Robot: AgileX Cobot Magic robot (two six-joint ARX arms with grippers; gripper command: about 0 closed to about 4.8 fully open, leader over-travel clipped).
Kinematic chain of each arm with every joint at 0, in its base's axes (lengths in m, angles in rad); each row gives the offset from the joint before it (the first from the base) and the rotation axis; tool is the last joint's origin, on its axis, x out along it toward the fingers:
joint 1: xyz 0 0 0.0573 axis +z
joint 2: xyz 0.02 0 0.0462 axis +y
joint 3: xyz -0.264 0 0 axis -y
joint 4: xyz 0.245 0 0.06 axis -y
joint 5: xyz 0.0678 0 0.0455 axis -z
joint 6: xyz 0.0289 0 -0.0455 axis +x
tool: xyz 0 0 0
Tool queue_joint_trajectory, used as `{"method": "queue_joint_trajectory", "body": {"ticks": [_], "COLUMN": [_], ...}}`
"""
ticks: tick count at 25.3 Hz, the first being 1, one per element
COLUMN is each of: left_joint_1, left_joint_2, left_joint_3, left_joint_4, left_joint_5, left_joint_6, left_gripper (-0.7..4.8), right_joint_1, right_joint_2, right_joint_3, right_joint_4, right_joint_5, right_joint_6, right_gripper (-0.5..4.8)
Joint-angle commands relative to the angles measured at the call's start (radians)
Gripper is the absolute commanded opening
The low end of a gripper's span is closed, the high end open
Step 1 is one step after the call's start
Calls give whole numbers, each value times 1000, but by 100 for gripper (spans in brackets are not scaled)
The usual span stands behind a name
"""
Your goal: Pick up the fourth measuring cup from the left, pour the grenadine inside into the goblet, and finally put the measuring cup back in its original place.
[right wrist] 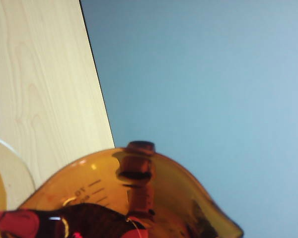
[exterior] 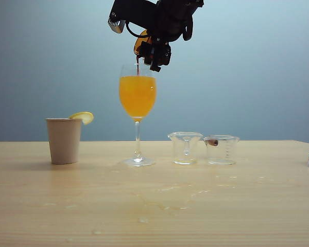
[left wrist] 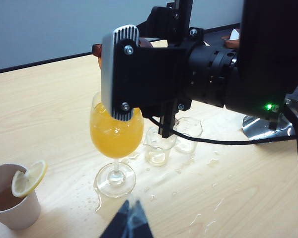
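**Pour Stage: Cup Tilted Over Goblet**

Spilled droplets (exterior: 165, 198) lie nearest on the desk (exterior: 268, 216), in front of the goblet (exterior: 137, 98). Right tool (exterior: 153, 51) hangs above the goblet rim, clamped on the fourth measuring cup (exterior: 140, 42). The cup's long axis is tipped well off vertical, spout pointing down and left toward the bowl. A thin stream of grenadine (exterior: 138, 66) falls into the orange juice (exterior: 137, 95).

Left tool (left wrist: 129, 223) hovers on the near side of the goblet; its jaw state cannot be told.

Risks:
- The bowl is already fairly full; continued pouring may overflow it.
- A steeper tilt may send syrup past the rim.
- Lowering the cup may strike the glass and topple it.

Two clear cups (exterior: 185, 147) stand to the right.
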Motion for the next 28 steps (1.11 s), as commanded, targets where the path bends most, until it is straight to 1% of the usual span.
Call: {"method": "queue_joint_trajectory", "body": {"ticks": [1, 28], "left_joint_1": [1, 1], "left_joint_2": [-3, -3], "left_joint_3": [3, 3], "left_joint_4": [14, 37], "left_joint_5": [6, 6], "left_joint_6": [5, 5], "left_gripper": [-6, -6], "right_joint_1": [4, 4], "right_joint_2": [-5, -5], "right_joint_3": [9, 9], "right_joint_4": [31, 31], "right_joint_5": [2, 0], "right_joint_6": [-15, -28], "right_gripper": [147, 147]}}
